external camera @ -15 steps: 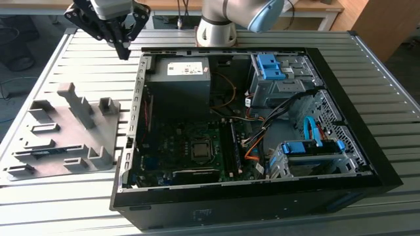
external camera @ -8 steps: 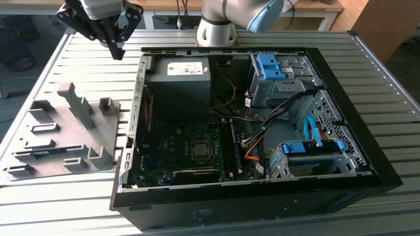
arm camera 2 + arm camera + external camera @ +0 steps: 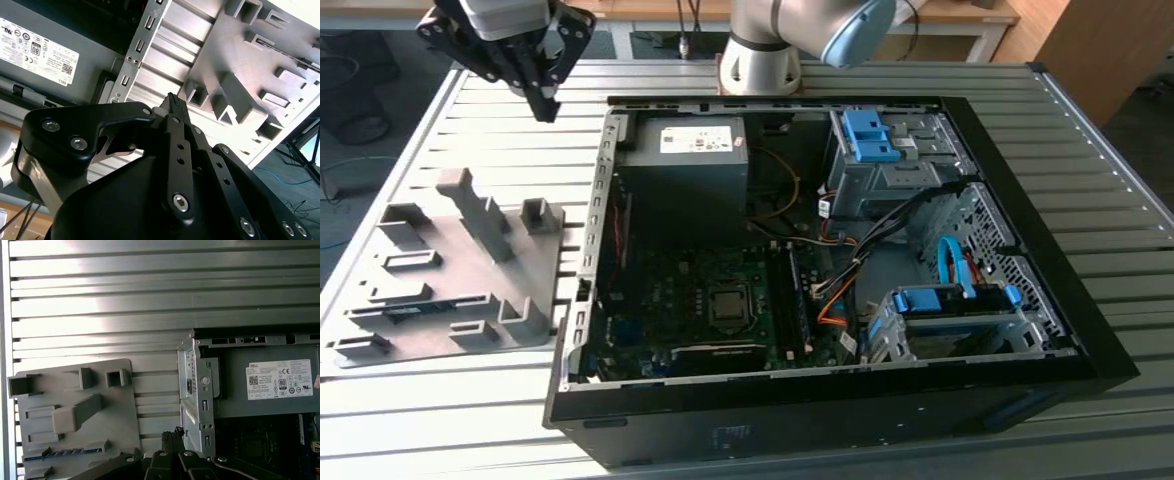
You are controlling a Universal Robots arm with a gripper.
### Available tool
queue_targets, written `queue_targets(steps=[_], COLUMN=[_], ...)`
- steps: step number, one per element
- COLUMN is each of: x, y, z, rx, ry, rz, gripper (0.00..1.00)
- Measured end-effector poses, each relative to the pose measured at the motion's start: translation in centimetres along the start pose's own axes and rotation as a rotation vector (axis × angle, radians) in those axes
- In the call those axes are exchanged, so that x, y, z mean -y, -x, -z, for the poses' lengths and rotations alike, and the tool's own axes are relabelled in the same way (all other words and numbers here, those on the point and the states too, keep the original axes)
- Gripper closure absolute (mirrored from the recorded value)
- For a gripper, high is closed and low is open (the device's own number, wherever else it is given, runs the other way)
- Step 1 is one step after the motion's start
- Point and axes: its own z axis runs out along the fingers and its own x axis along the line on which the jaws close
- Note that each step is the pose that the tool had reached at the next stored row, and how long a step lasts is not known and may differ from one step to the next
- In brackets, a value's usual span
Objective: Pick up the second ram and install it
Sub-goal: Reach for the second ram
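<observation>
Exterior view: a slatted metal table (image 3: 480, 420) carries an open black computer case (image 3: 827, 425) across the centre and right of the frame. A grey parts holder (image 3: 520, 265) lies flat at the left of the frame, just beside the case.
Arm: the robot arm's base (image 3: 761, 60) stands at the top centre of the frame, at the case's upper edge.
Pincer: the black pincer (image 3: 544, 105) hangs in the upper left of the exterior view. It points down over bare table, above the holder in the frame and beside the case's upper left corner.
Pincer state: clenched and empty. In the second wrist view the fingertips (image 3: 173, 101) meet at a point with nothing between them, and the first wrist view agrees.
Second ram: the second ram (image 3: 416, 313), a thin blue-green strip, lies in a slot at the lower left of the holder in the exterior view, well apart from the pincer. In the first wrist view it (image 3: 65, 453) shows as a blue strip in a holder slot.
Case interior: a grey power supply (image 3: 680, 160) sits at the upper left of the case and a dark motherboard (image 3: 707, 300) below it in the frame. Bright blue drive brackets (image 3: 870, 135) sit on the case's right side.
</observation>
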Motion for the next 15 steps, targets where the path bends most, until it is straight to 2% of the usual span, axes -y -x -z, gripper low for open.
queue_targets(steps=[15], x=[0.15], y=[-2.05], z=[0.04], rx=[0.0000], ry=[0.0000], rz=[0.000], gripper=[0.90])
